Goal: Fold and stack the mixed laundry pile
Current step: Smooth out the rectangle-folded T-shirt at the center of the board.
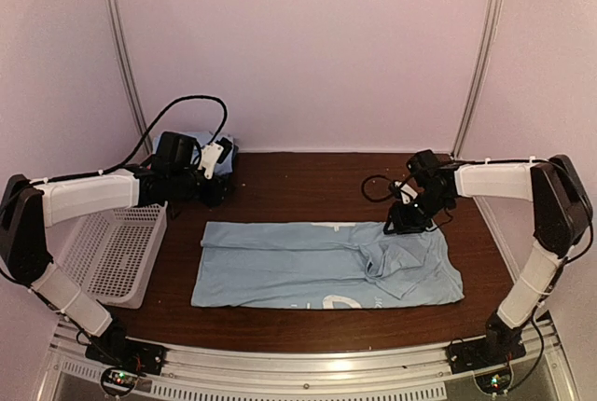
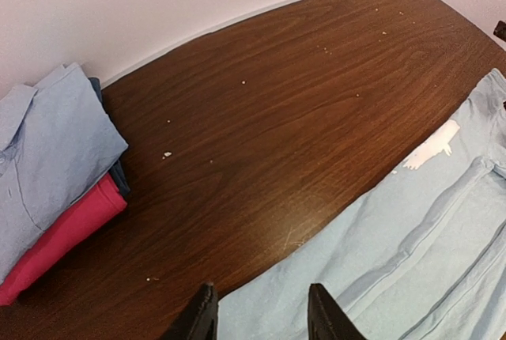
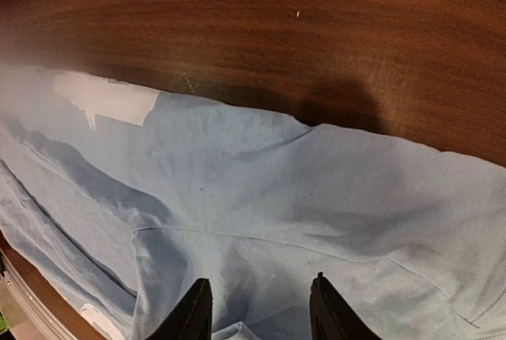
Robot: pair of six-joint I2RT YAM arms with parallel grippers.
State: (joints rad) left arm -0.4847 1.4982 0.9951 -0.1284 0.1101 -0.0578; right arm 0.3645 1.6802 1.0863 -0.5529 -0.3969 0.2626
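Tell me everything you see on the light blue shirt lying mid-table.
The light blue shirt is soft, thin cloth, lying flat on the wooden table as a long band running left to right, sides folded inward. A rumpled fold lies over its right part. White print shows at its near and far edges. The right gripper hangs open over its far right edge; contact is unclear.

Light blue garments, two: one shirt [image 1: 308, 270] laid flat and one folded piece [image 2: 47, 150] on top of the corner stack. Other cloths in that stack, two: one magenta cloth [image 2: 67, 229] and one dark blue layer [image 2: 120, 172], of which only an edge shows. Fixtures: one wooden table [image 1: 308, 186], one white perforated basket [image 1: 107, 256], two arms (left arm [image 1: 89, 196], right arm [image 1: 494, 180]) and two grippers (left gripper [image 2: 262, 318], right gripper [image 3: 257, 308]), each with two fingers.
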